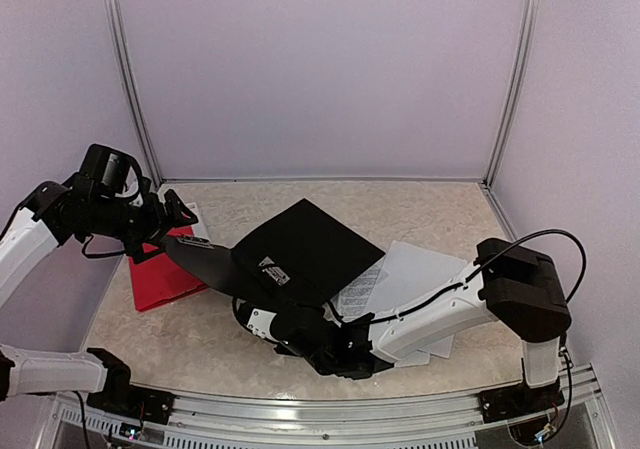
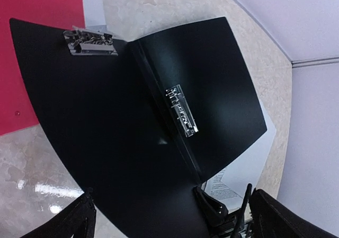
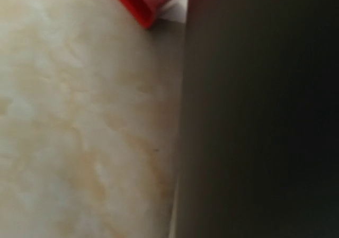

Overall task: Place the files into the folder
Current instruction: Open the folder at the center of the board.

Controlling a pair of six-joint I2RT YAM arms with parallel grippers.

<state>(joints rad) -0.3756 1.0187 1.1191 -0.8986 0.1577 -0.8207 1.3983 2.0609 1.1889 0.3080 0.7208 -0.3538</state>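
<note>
Now, find the files (image 1: 412, 269) fanned on the table (image 1: 440, 204) right of centre, none of them inside anything yet. Note dense print on the leftmost sheet, with its left edge tucked under the right-hand cover of the black folder (image 1: 300, 244). See that folder lying open, with a metal clip (image 2: 180, 111) along the spine and the left cover lifted off the table, overlapping a red folder (image 1: 160, 279) at the left.

Look to the left gripper (image 1: 170, 219) at the far-left edge of that raised cover: fingers spread wide in the wrist view, with the cover's edge passing between them, not pinched. Cannot tell the state of the right gripper (image 1: 252, 316), which reaches in low along the near edge and sits tucked beneath the folder near the spine, fingers hidden. Nothing in its wrist view but dark surface, marble and a red corner.

Judged as the opening step: getting the folder laid open and flat, with no sheet gathered. Next, probably: settle both covers down, free the right gripper from beneath, then draw the thin sheets leftward onto the open inside, minding the cover lying over their edge.
</note>
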